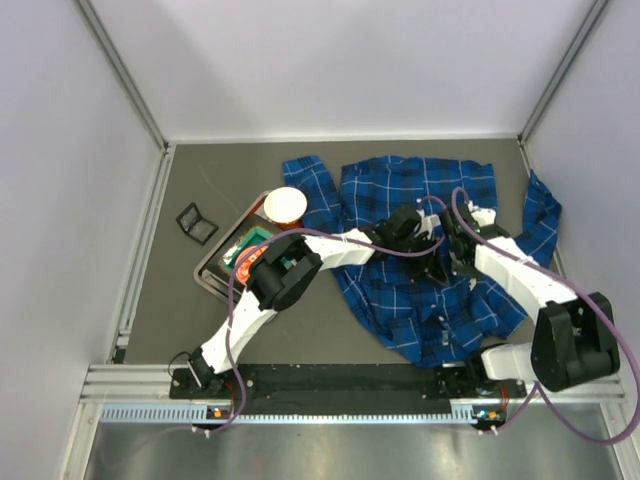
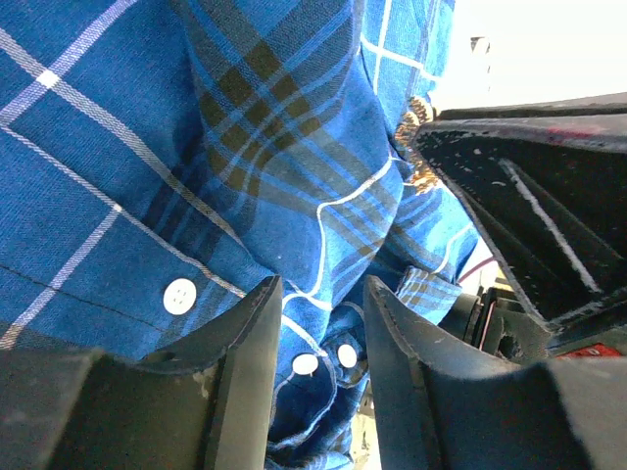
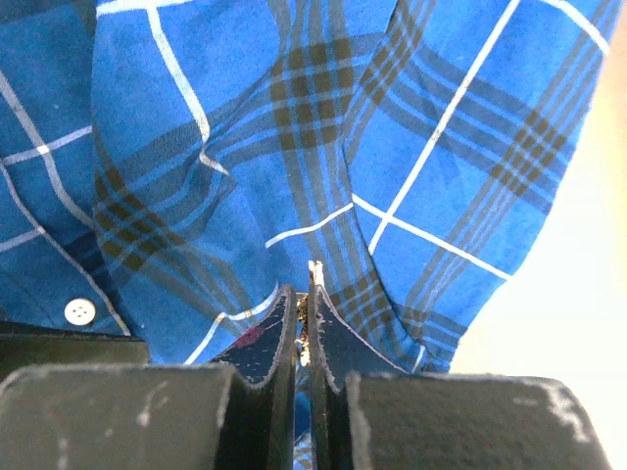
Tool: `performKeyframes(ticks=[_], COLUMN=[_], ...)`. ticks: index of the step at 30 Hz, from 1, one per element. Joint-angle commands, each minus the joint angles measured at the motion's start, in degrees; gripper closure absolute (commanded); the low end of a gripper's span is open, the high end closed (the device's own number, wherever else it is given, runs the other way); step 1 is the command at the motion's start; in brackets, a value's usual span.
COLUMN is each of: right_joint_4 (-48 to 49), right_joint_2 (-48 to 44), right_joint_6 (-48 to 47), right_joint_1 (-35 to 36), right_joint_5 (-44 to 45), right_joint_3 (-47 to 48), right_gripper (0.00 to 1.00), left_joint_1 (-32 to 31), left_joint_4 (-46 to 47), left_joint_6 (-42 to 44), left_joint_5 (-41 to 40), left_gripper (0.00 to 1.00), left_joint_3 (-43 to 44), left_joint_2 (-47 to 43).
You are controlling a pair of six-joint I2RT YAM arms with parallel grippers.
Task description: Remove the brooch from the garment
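Nearest the right wrist camera, the right pincer [image 3: 302,284] has its fingers drawn almost flush. Only a thin slit is left, holding a pale gold speck that I take for the brooch [image 3: 305,328], though it is too small to be sure. The shirt [image 3: 196,147] rises in a tented fold right at the tips. That suggests the pin may not be free of the cloth, so a hard pull could drag or snag the weave instead of releasing it. So thin a hold on so tiny a thing could also slip, and the brooch would drop into the plaid folds and be hard to find. In the left wrist view, the left pincer [image 2: 320,289] has its fingers apart over a bunched fold near the white buttons, holding nothing. With that fold not held down, the whole shirt could lift with the other arm. The right pincer's dark body sits just beside it, so a careless twist could knock the two together. From above, both pincers meet over the middle of the shirt, which is spread on the surface [image 1: 200,320]. A tray [image 1: 228,235] with a bowl [image 1: 285,205] lies to the left, near the left arm's elbow, and a wide swing could clip it.
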Motion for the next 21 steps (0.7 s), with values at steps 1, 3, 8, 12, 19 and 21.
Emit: performKeyframes(ticks=[1,3,8,12,19,21], right_joint_4=[-8.5,-10.2,-14.7,-15.8,-12.3,-5.9], right_joint_2=[5.5,7.6,8.0,7.2,-1.5,-5.1], right_joint_6=[4.0,4.5,8.0,8.9,8.0,6.9], right_joint_1=[2.0,2.0,1.9,0.1,-11.9,-15.2], right_joint_5=[7.2,6.7,6.1,4.8,-0.1,-4.3], right_joint_3=[6.7,7.8,8.7,8.0,5.6,4.6], right_gripper=[1.0,1.0,1.0,1.0,1.0,1.0], left_joint_1=[0.2,0.2,0.2,0.2,0.1,0.1], left_joint_4=[0.3,-1.6,-2.5,-5.0,-8.3,-8.7], left_joint_6=[2.5,3.3,4.2,6.8,10.5,11.2], left_joint_5=[-1.6,-1.9,-2.0,-3.5,-5.0,-5.3], left_gripper=[0.55,0.53,0.53,0.51,0.48,0.48], left_joint_3=[1.8,2.7,3.8,4.2,3.3,2.7], left_joint_2=[-0.1,0.6,1.6,1.4,-1.8,-3.6])
